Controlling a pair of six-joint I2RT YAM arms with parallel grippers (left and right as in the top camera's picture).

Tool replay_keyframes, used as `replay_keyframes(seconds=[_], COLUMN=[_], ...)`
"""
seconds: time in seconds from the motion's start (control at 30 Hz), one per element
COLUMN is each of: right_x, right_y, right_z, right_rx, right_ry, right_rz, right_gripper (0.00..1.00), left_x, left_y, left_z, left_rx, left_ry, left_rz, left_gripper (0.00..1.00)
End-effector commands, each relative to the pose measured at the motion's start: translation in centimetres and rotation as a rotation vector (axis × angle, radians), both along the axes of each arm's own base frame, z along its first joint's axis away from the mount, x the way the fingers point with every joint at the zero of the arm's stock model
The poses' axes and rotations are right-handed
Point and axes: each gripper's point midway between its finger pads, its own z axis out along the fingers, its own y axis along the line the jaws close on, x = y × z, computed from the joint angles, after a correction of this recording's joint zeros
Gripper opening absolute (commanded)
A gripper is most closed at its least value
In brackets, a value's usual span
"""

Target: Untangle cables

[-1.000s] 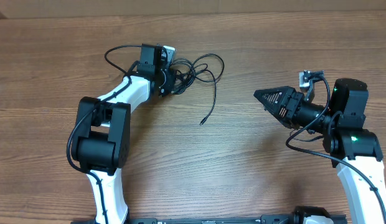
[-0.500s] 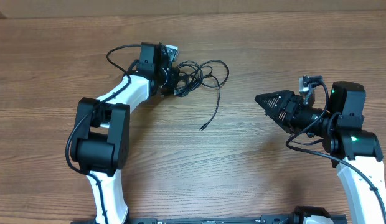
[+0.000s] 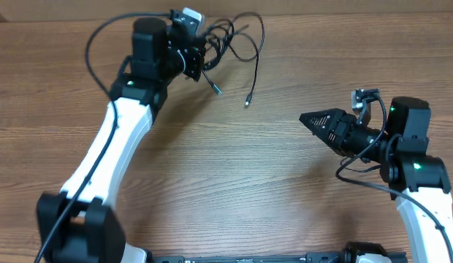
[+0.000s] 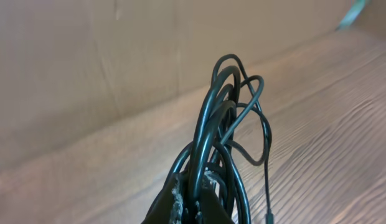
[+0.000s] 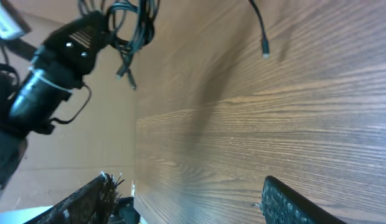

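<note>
- Left gripper sits at the far left part of the table, close to the brown backdrop.
- Its jaws are clenched on the cables. In the left wrist view the black loops rise straight out from between the pinched fingertips.
- Cables are a bunched tangle of thin black cord, with several loops stacked together at the grip and looser loops fanning out to the right of it.
- From overhead, the tangle lies along the table's far edge, just right of the left gripper's tip.
- Two loose ends trail toward the near side. One short end with a plug hangs just below the gripper.
- A longer strand runs down to a second plug further right. I cannot tell whether that plug touches the wood.
- The right wrist view shows the same bundle hanging from the left arm's tip, with the short plug dangling and the long strand's plug over the wood grain.
- Right gripper is on the right side of the table, pointing left toward the cables and well apart from them.
- Its fingers are spread wide in its own wrist view, with nothing but bare table between them, so it is released.
- No cable touches the right gripper.
- The left arm's own thicker black wire arcs above its white link, separate from the tangle.
</note>
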Motion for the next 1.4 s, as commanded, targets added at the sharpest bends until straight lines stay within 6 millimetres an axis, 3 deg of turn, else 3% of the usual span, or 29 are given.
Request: replay_keyframes(seconds=[0.0,0.13,0.27,0.53,0.8,1.1,1.37], right_x=[-1.1,-2.1,-2.6,-2.5,-2.8,-1.8,-1.0], right_y=[0.2,0.1,-0.2,-0.5,0.3,-0.9,-2.0], right_z=[2.7,4.3,5.3,5.9,7.3,6.7,6.3], right_rx=[-0.009,-0.027,-0.027,0.045,0.112,0.065,0.023], right_ry=[-0.115,-0.189,-0.208,-0.14,-0.154,-0.157,-0.158], right_rz=[0.021,0.006,-0.035,-0.112,-0.073,-0.154,-0.224], right_gripper=[0.73,0.73,0.74,0.74,0.7,0.62,0.58], left_x=[-2.4,-5.4,-8.5,-12.3,-14.2,-16.3,-18.1], left_y=[-2.1,-3.9,-6.2,-11.0,-14.7,-15.7,-14.8], left_z=[4.3,7.0,8.2,8.1,6.6,6.7,8.7], left_rx=[-0.04,-0.108,-0.173,-0.178,-0.095,-0.094,-0.097], left_ry=[-0.088,-0.125,-0.126,-0.119,-0.114,-0.088,-0.117], left_rz=[-0.148,-0.308,-0.489,-0.66,-0.671,-0.715,-0.721], left_gripper=[0.04,0.04,0.04,0.04,0.04,0.04,0.04])
